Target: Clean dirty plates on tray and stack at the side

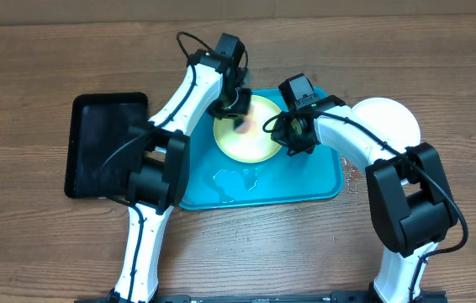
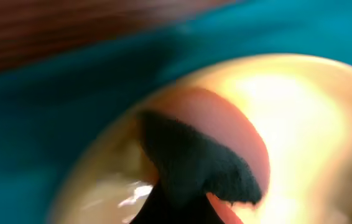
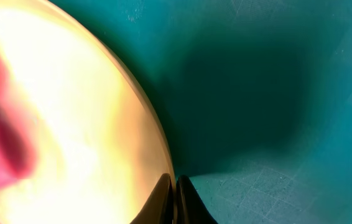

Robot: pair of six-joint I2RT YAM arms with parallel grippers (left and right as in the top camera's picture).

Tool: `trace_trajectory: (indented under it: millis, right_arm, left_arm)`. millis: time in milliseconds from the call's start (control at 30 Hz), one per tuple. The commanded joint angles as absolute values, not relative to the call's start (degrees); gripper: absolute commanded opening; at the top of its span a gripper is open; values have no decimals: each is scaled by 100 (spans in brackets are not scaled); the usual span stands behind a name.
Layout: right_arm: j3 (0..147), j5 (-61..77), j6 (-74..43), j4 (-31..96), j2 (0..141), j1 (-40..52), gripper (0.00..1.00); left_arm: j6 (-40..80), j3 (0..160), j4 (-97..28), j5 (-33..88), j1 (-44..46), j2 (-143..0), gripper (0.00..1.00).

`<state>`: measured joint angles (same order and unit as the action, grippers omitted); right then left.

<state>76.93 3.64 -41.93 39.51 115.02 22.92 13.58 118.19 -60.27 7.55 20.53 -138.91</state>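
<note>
The yellow-green plate (image 1: 251, 139) lies in the turquoise tray (image 1: 305, 181), at its far middle. My right gripper (image 1: 287, 135) is shut on the plate's right rim; in the right wrist view the fingertips (image 3: 175, 186) pinch the edge of the plate (image 3: 70, 124) over the tray floor (image 3: 275, 93). My left gripper (image 1: 236, 109) is over the plate's far left part, shut on a pink and dark sponge (image 2: 194, 162) pressed on the plate (image 2: 300, 112). The white plate (image 1: 389, 118) lies on the table right of the tray. I cannot make out the light blue plate.
A black rectangular tray (image 1: 103, 143) sits left of the turquoise tray. A pale wet patch (image 1: 236, 179) lies on the turquoise tray's near part. The left wrist view is blurred; tray surface (image 2: 39, 124) shows at its left.
</note>
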Motion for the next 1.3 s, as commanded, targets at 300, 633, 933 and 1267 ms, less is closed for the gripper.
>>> trace_trajectory:
  millis: [300, 633, 933, 1267]
  right_arm:
    - [7701, 751, -3634, 4001, 11539, 2276, 4]
    - [7701, -373, -3100, 4547, 10311, 2397, 4]
    - [7701, -4303, -3107, 5441, 9306, 3616, 4]
    - [7701, -7472, -3896, 6298, 9301, 5321, 4]
  left_arm:
    - [2276, 14606, -8700, -1496, 1592, -13937, 4]
    - [1820, 15367, -9262, -633, 1588, -13939, 4]
    - [1824, 15135, -9150, -545, 1614, -13939, 4]
    - [1824, 15111, -9105, -482, 1614, -13939, 4]
